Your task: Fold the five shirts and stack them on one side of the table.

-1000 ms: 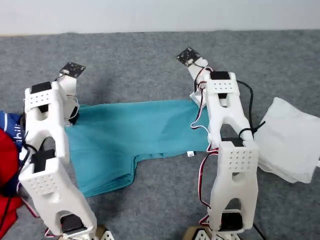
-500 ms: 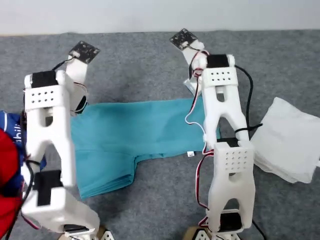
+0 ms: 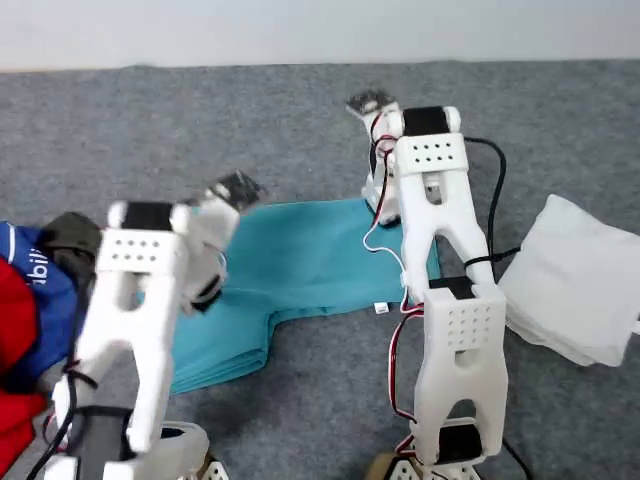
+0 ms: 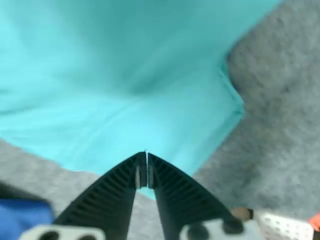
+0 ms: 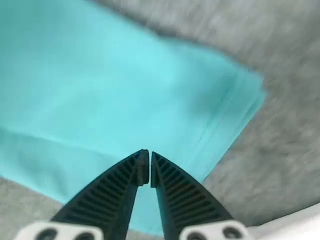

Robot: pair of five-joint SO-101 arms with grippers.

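A crooked or half-made fold was judged the main risk. The teal shirt (image 3: pixel 300 260) was spread on the grey table cover (image 3: pixel 250 130) between the two arms, with its doubled lower part (image 3: pixel 225 350) bunched toward the left arm's base; were one edge dragged further than the other, the layers could be skewed or pulled open. The left gripper (image 4: pixel 146 162) was seen over the shirt with its fingers pressed tip to tip; no cloth was made out between them, so a pull from there might bring nothing along. The right gripper (image 5: pixel 148 160) was likewise clamped tip to tip above the shirt, near its layered edge, and nothing was seen held in it. The loose wires (image 3: pixel 400 290) of the right arm were hung close over the fabric; a snag there was thought possible.

Room was bounded on both sides. A folded white shirt (image 3: pixel 580 280) was laid near the right arm, apart from the teal one, and could be knocked askew by a wide swing. A heap of red and blue garments (image 3: pixel 20 310) was piled against the left arm, where a link might be caught. Open cover was found beyond the shirt's far edge and in front between the two bases; a fold drawn across the shirt's own width was judged the safer course.
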